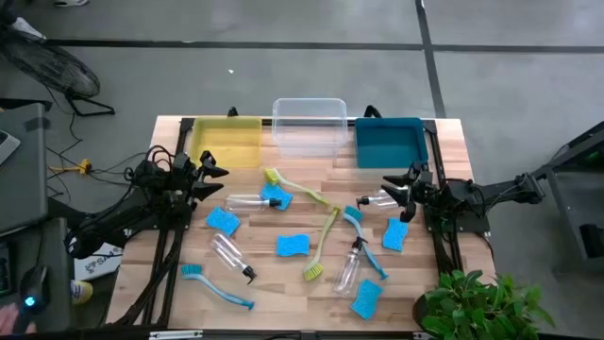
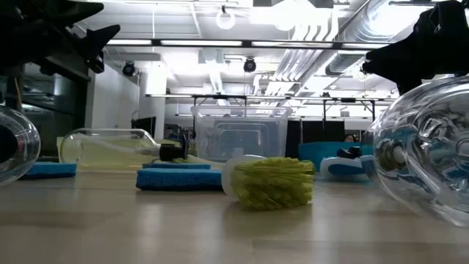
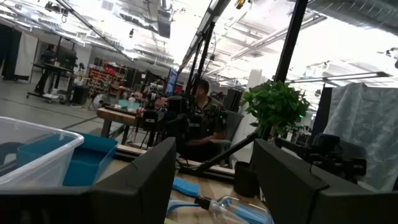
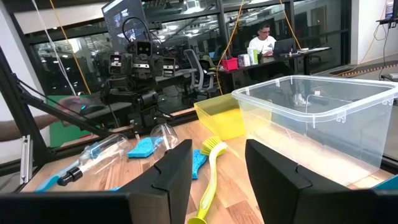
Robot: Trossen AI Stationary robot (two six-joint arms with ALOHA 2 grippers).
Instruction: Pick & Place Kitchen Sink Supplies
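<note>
Supplies lie scattered mid-frame in the high view; left gripper and right gripper hover spread, empty; sponge looks soft, light, pinch its edges; spray bottle slick, take its body; brush by its stiff handle.

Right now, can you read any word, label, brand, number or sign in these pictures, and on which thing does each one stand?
No text can be read with certainty.
White sheet under the left arm's base: dark print, too small to read.
Spray bottles: no label to be seen.
Yellow bin, clear bin, teal bin: no marking shows.
Screens and signs in the room behind, in the wrist views: too blurred to read.
</note>
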